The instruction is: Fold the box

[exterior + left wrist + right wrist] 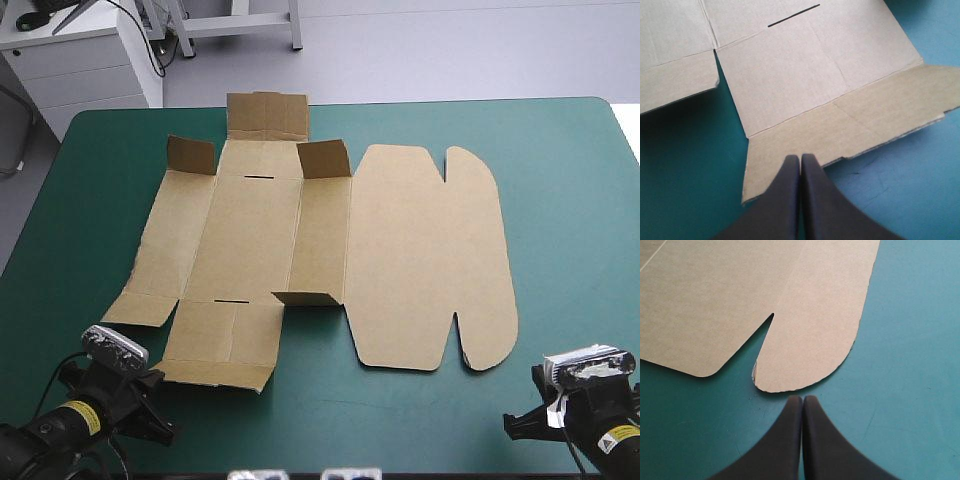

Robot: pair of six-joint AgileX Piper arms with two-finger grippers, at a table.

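Note:
The brown box (pixel 330 250) lies as a cut sheet across the middle of the teal-green table, mostly flat, with a few small flaps (pixel 325 158) raised at its far side and one near the middle front. My left gripper (pixel 150 425) sits at the near left corner, shut, its tips (pixel 800 159) just over the edge of the box's nearest flap (pixel 850 125). At the near right my right gripper (pixel 515 425) is shut and empty, and its tips (pixel 802 399) stop just short of the lid's rounded tab (pixel 815 340).
The teal-green cover (pixel 560 180) shows bare to the right of the box and along the near edge. A white cabinet (pixel 80 55) stands beyond the table's far left corner.

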